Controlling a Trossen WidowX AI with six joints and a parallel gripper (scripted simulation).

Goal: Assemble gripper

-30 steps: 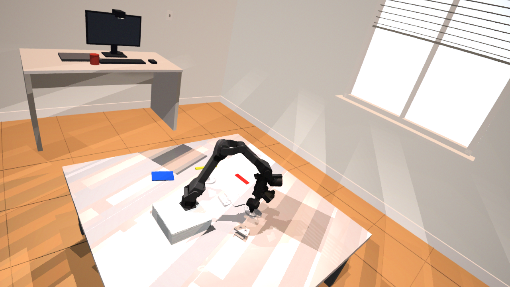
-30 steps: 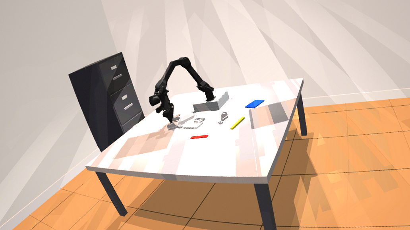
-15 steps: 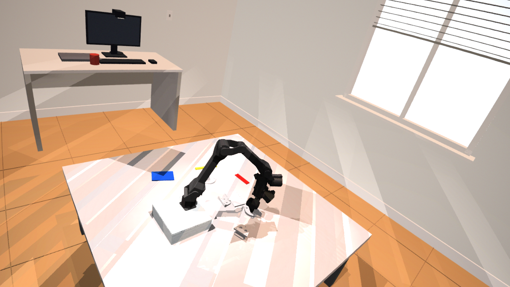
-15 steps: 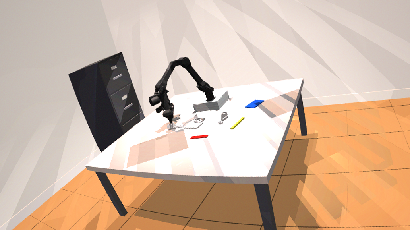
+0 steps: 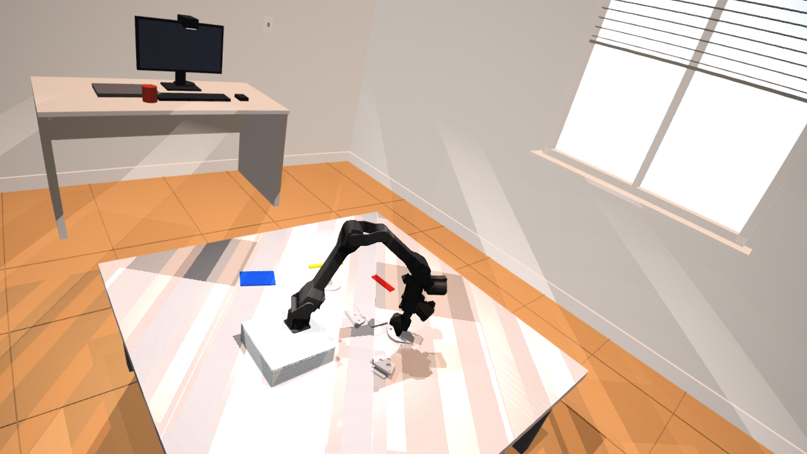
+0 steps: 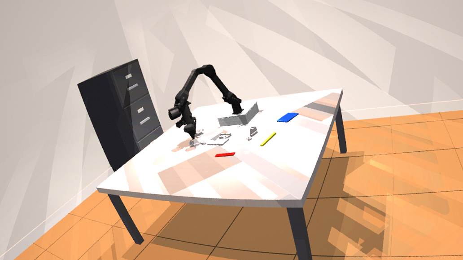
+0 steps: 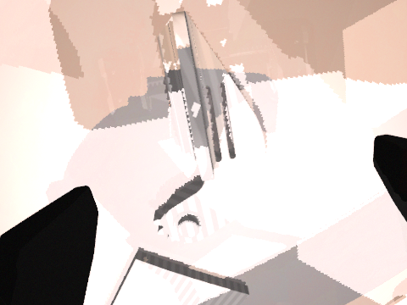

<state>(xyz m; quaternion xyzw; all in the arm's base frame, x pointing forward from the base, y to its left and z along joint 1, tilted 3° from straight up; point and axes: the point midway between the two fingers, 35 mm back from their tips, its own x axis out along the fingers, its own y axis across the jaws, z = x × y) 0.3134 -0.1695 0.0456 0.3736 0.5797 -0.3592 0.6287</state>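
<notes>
Gripper [image 5: 399, 331] [image 6: 192, 137] [image 7: 237, 175] spread wide, nothing pinched. Your pale part [image 5: 405, 339] [image 6: 192, 143] [image 7: 197, 106], probably a jaw, lies on the table between and below the fingertips. Centre over its solid body, square up to the long sides, then descend and close gently; glare hides edges.

Black arm [image 5: 366, 236] [image 6: 218, 84], blue plate [image 5: 257, 278] [image 6: 287, 117], red strip [image 5: 383, 282] [image 6: 224, 154], yellow strip [image 5: 317, 265] [image 6: 268, 139], line-patterned orange floor [image 5: 186, 192] [image 6: 413, 168]

You see harsh glare bleach the tabletop [image 5: 270, 412] [image 6: 173, 165] white between hard-edged, banded shadows in 2 room views.
</notes>
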